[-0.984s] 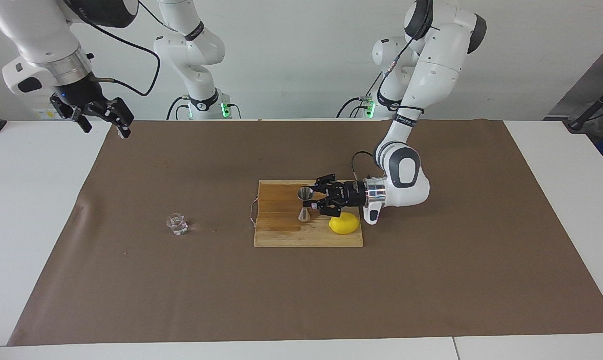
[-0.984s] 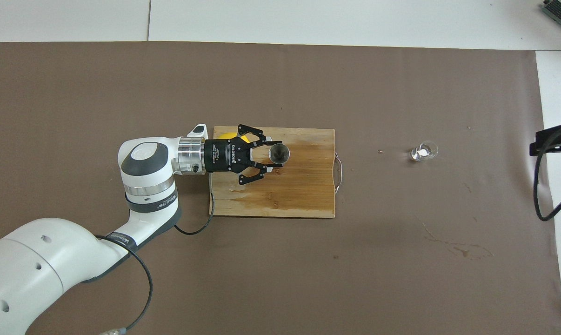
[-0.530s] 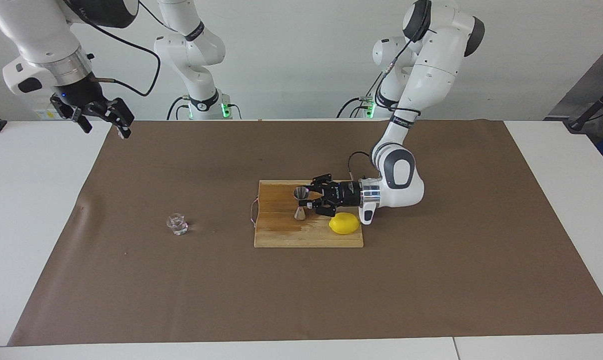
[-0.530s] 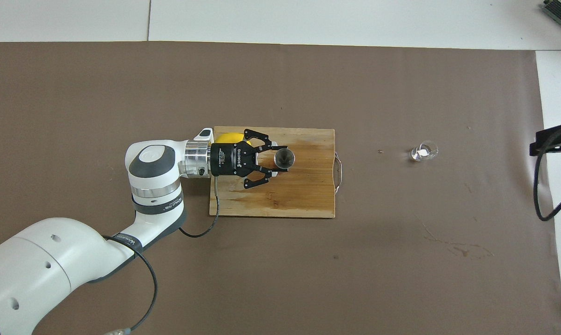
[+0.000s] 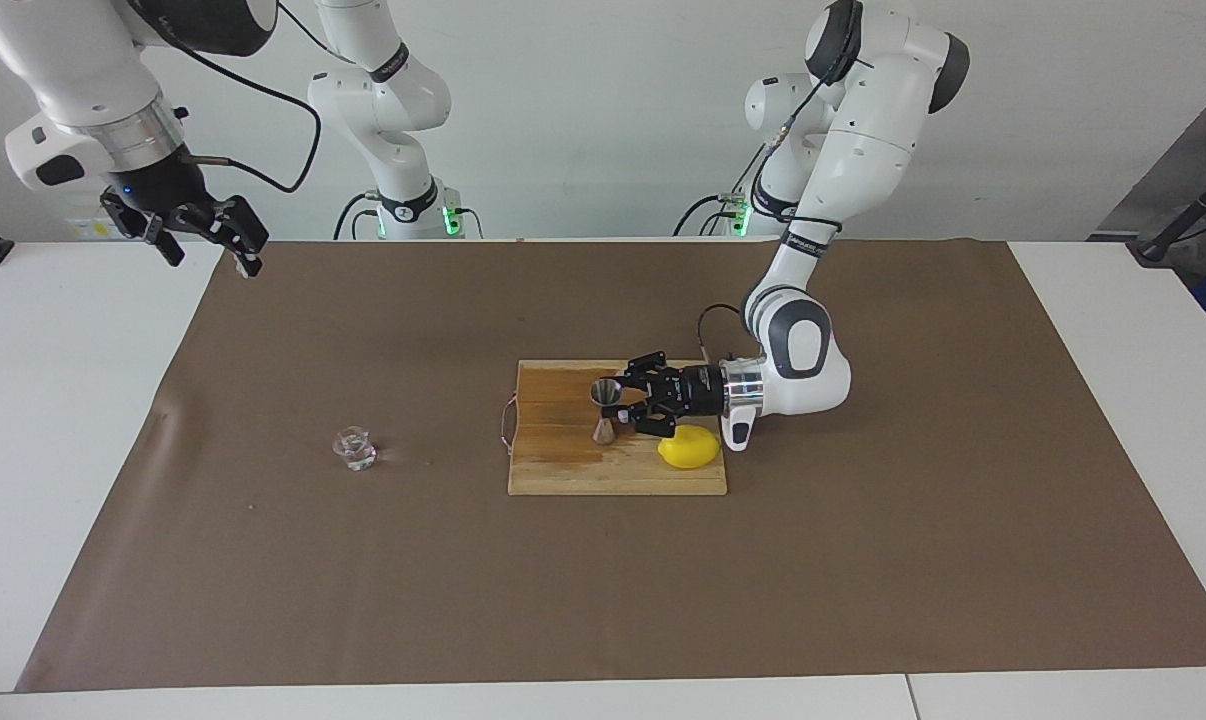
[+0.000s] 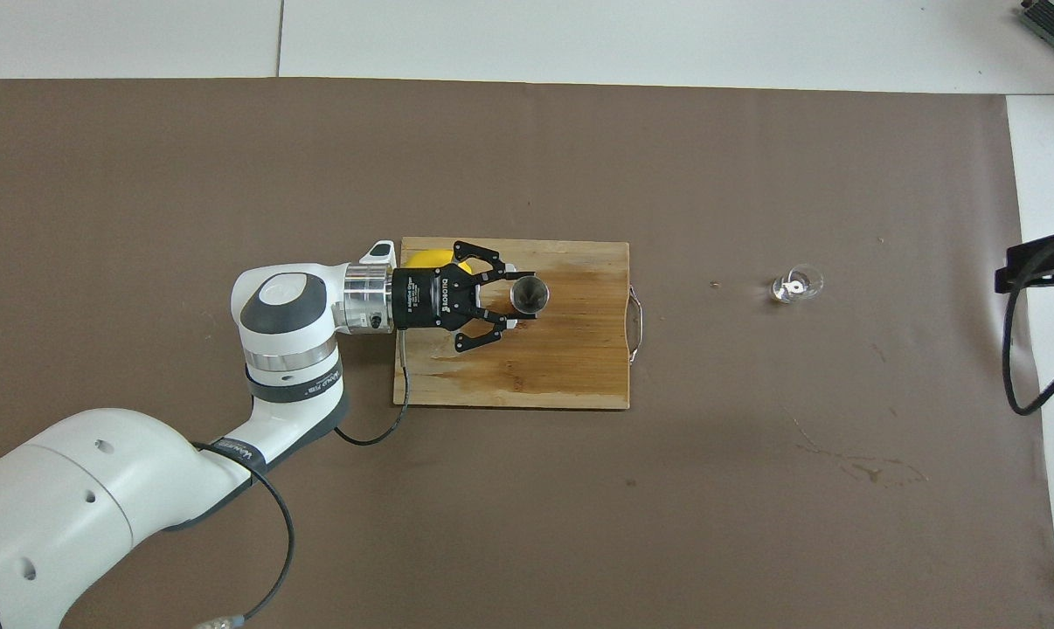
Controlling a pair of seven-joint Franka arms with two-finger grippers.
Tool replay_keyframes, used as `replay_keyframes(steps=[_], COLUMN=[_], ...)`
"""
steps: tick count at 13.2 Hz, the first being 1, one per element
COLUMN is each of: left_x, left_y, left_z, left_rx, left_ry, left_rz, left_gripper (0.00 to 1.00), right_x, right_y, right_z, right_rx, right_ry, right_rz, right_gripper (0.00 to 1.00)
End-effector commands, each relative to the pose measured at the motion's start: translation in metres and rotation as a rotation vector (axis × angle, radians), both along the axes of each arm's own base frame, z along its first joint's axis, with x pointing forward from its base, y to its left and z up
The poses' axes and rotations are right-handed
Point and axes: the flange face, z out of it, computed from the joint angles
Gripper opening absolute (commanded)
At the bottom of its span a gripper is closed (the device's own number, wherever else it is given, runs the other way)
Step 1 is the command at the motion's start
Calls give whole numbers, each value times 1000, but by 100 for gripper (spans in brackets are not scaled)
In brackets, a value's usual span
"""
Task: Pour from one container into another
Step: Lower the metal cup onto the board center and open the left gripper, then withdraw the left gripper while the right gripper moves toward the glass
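Waiting high over the table edge at its own end with jaws spread wide and empty: right gripper [image 5: 206,236]. Standing alone on the brown mat [image 5: 863,560], well apart from the board: glass cup [image 5: 354,448]. Clamped at its waist, upright on the wooden board [image 5: 563,470] beside the lemon [image 5: 690,448]: jigger [image 5: 605,410], held by left gripper [image 5: 623,402].

Facing view: set high across the table, looking back toward the two arm bases, whole brown mat [image 5: 863,560] in frame, wall visible. Overhead view: set high above the robots' end, looking steeply down and forward, closer in, mat [image 6: 230,175] filling the frame. Half a turn apart. Shared: wooden board [image 5: 563,470] [image 6: 571,367], mat, surrounding white table [image 5: 63,400] [image 6: 579,35].
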Motion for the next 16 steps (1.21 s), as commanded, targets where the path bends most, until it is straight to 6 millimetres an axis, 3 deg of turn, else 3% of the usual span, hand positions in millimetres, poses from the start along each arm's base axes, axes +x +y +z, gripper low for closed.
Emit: replay_keyframes(steps=[1,3,7,16], left_x=[-3,-3,-4,3], left_y=[-2,-2,-4,6], left_z=[-7,-7,-7,-1], left_rx=[26,29,29,18], left_ry=[17,42,46,56], left_rz=[21,24,21,26], left_gripper=[49,71,99,100], right_x=[-2,-2,-2,0], right_y=[-2,-1,0,7], right_z=[0,0,1,3], right_rx=[19,14,11,22], right_ry=[10,11,8,-7], right_rz=[18,19,20,33], right_gripper=[100,100,100,100])
